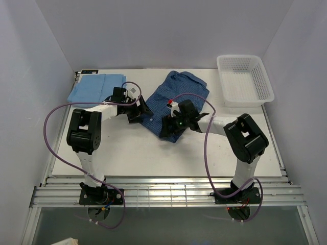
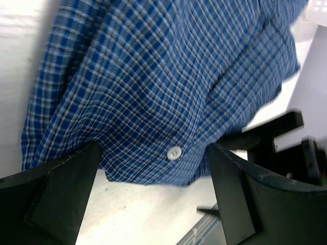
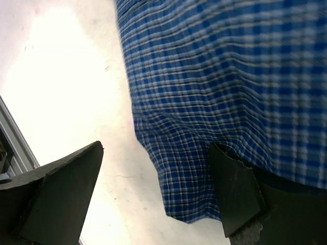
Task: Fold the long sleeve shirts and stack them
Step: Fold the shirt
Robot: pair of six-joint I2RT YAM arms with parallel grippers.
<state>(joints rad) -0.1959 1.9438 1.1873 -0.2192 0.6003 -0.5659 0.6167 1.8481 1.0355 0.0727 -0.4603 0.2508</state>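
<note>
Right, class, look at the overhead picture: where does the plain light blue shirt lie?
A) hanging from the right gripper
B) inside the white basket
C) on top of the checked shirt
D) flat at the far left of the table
D: the light blue shirt lies flat at the far left of the table, left of the checked shirt and well away from the basket.

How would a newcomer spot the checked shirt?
On the white table, look mid-back, left of the mesh basket: the checked shirt lies there, rumpled. Unlike the plain light blue shirt lying flat at the back left, it is dark blue with fine checks and a white button.
</note>
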